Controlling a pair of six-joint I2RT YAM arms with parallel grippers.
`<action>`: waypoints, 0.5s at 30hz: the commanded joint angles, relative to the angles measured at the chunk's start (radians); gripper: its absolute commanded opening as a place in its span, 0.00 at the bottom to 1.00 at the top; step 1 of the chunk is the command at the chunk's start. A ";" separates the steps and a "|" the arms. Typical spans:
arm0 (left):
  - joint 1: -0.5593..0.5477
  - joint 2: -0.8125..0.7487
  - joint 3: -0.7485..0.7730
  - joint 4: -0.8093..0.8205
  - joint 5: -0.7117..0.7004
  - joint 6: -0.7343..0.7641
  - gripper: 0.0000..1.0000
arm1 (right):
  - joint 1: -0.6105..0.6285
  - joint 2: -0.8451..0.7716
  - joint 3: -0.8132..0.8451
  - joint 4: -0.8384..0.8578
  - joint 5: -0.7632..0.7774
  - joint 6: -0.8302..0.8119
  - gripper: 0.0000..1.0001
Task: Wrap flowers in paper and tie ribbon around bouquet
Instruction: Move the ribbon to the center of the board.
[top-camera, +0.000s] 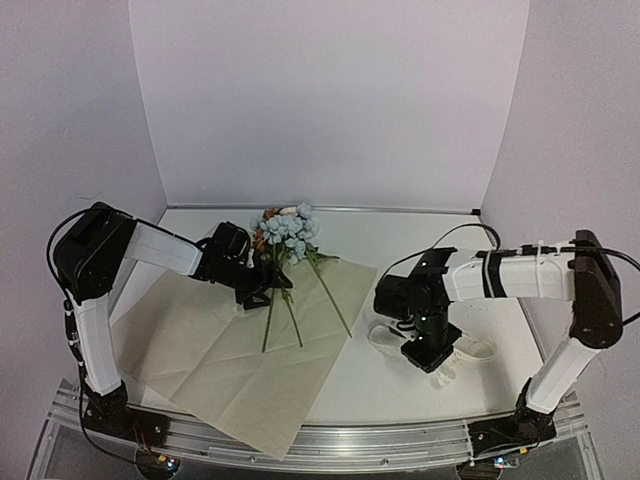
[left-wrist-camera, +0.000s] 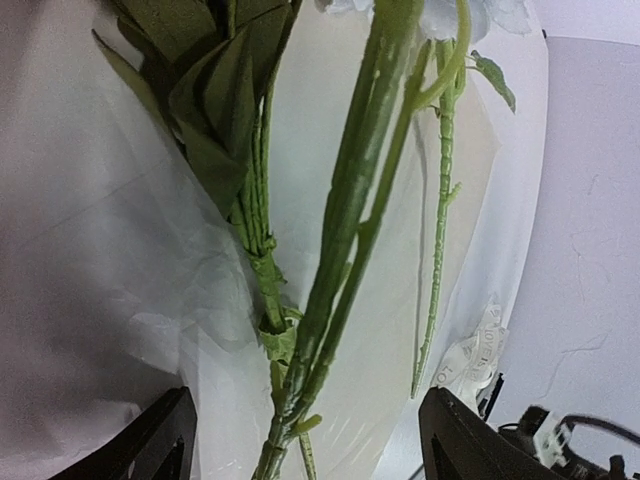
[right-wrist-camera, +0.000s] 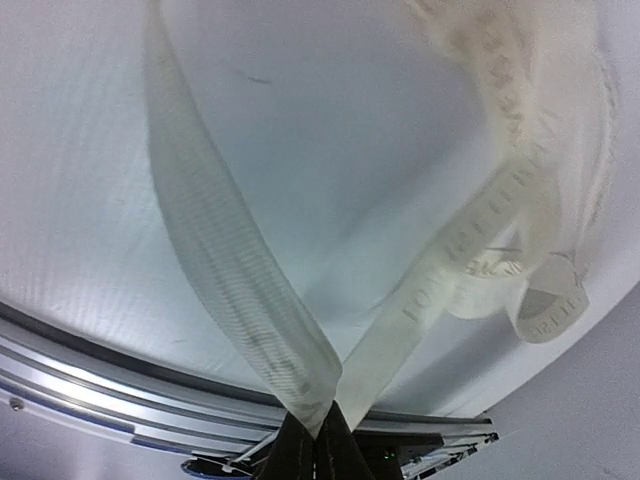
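Ribbon (right-wrist-camera: 240, 310) is pinched in your right claw (right-wrist-camera: 315, 442), which is clenched on it; two bands run from the tips toward 11 and 1 o'clock. Flowers (top-camera: 288, 228) lie on the paper (top-camera: 200, 340), with the stems between the spread fingers of your released left claw (left-wrist-camera: 305, 445) and the blooms at 12 o'clock. The ribbon lettering is blurred, and the left wrist view cuts off the blooms.

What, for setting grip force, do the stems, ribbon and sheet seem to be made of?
The stems look like moulded plastic: faintly glossy green, with regular ridges and nubs. The ribbon seems a thin woven fabric, cream and slightly see-through, with fine ribbing and printed letters. The sheet looks like matte tan kraft paper, holding sharp fold creases.
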 joint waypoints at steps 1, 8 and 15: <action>0.005 0.056 0.088 -0.113 0.002 0.091 0.80 | -0.147 -0.134 -0.098 -0.087 0.202 0.190 0.00; 0.002 0.150 0.249 -0.206 0.060 0.205 0.81 | -0.352 -0.242 -0.171 -0.077 0.268 0.274 0.00; 0.002 0.104 0.322 -0.280 0.031 0.264 0.84 | -0.458 -0.284 -0.155 -0.046 0.171 0.288 0.18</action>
